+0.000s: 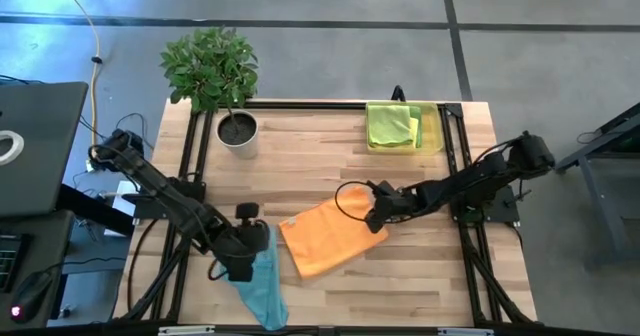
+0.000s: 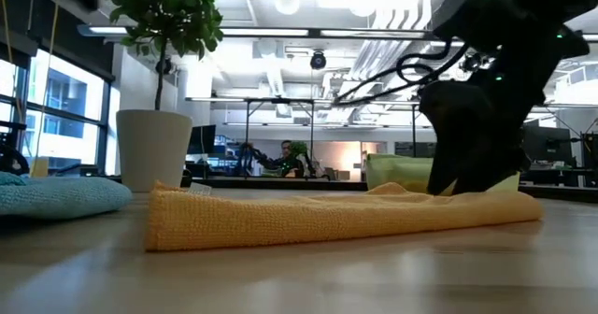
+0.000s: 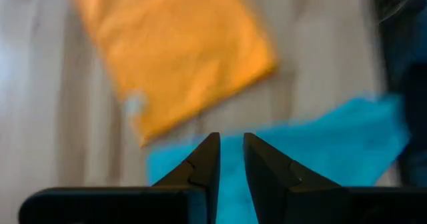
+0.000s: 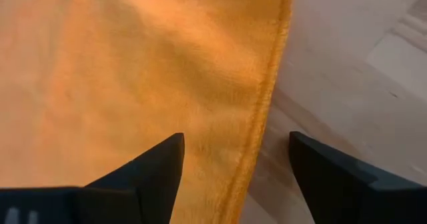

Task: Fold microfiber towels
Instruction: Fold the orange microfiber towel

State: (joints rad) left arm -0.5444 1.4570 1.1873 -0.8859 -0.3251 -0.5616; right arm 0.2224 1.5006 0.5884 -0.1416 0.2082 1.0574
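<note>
Orange towel (image 1: 325,238) lies folded mid-surface, the right gripper (image 4: 233,161) at its right edge, fingers wide and empty. Green towels (image 1: 392,126) sit stacked in the far tray (image 1: 441,128). Left gripper (image 1: 240,264) pinches the blue towel (image 1: 262,288), seemingly still unfolded.

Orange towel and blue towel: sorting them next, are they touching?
No. High view shows orange towel beside blue towel, a narrow strip of bare table between their edges.
</note>
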